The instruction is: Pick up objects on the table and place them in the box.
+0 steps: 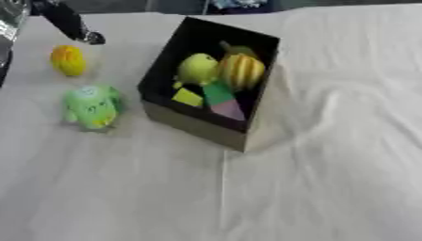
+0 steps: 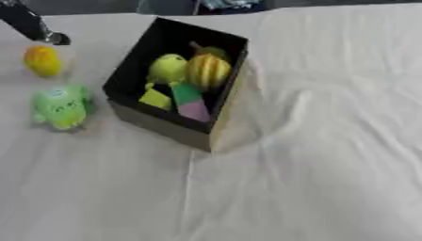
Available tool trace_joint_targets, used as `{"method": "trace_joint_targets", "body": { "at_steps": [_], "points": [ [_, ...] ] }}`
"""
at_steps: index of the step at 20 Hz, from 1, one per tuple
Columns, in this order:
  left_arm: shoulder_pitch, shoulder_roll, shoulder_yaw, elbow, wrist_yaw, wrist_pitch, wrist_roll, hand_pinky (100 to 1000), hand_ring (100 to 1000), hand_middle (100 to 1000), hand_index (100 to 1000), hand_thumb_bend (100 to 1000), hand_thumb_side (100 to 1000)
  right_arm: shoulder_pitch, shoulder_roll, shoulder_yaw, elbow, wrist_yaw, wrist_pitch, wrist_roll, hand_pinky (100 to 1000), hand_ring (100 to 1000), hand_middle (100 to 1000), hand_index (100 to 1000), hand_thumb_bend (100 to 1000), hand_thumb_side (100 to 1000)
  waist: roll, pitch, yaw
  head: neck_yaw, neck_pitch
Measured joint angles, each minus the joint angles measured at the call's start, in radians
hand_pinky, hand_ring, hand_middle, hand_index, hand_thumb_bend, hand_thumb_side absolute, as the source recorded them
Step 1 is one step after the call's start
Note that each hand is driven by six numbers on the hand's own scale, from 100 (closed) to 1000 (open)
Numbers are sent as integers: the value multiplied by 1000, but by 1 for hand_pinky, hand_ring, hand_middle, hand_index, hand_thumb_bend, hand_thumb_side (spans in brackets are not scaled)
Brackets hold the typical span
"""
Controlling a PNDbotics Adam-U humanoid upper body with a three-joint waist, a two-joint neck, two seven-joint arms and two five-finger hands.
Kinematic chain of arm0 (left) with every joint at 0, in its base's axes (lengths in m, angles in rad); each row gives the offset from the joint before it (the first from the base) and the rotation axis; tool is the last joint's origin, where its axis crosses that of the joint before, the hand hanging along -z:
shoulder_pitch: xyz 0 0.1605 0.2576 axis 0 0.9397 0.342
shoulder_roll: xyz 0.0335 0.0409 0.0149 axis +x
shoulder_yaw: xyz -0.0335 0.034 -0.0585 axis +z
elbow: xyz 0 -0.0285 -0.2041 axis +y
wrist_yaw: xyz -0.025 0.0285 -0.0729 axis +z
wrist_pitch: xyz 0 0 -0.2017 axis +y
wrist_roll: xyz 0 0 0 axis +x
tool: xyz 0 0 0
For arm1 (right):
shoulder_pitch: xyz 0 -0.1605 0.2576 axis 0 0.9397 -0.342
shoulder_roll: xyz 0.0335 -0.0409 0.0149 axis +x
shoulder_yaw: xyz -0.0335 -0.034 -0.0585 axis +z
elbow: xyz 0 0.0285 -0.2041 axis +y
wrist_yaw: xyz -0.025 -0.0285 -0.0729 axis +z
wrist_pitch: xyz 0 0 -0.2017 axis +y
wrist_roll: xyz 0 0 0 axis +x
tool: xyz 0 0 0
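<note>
— What's in front of you, biggest thing first?

— The desk (image 1: 329, 179), under a white cloth with creases. On it stands the box (image 1: 198, 124), black inside, tan outside, open at the top and set cornerwise to me.

— What's in the box?

— A striped yellow gourd (image 1: 241, 70) by the right wall, a yellow-green round fruit (image 1: 197, 68) touching it on its left, and a darker green thing behind the gourd that I can't make out. Nearer me in the box lie a green and pink wedge (image 1: 223, 101) and, just left of that, a small yellow block (image 1: 187, 97).

— And outside the box?

— 2 things, both left of the box on the cloth. A green toy (image 1: 92, 106), frog-like, sits near the box's left wall without touching it. A yellow-orange fruit (image 1: 68, 60) lies farther from the box, beyond the toy.

— Where is your left hand?

— Only a dark limb with a silvery tip (image 1: 78, 28) shows, coming in from the upper left corner, beyond the yellow-orange fruit and apart from it. It holds nothing that I can see. Whether the fingers are spread or curled, I cannot tell.

— Your right hand?

— It shows in neither view.
</note>
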Motion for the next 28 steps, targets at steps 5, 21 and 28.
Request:
{"method": "trace_joint_targets", "body": {
  "at_steps": [5,21,28],
  "points": [
    [-1,-2,26,103,-21,18,18,866,866,850,890,620,100,-1,0,0,0,1,0,0,843,800,629,765,100,784,0,1,-10,15,-11],
    [-11,-7,92,282,-57,69,43,872,873,870,908,628,100,-6,0,-5,0,9,-7,-7,844,801,629,765,100,786,0,42,-53,23,-44],
    [-18,-7,117,320,-111,123,84,864,866,850,896,599,100,-7,0,-6,0,11,-8,-8,845,801,629,765,100,799,0,60,-67,38,-56]
  ]
}}
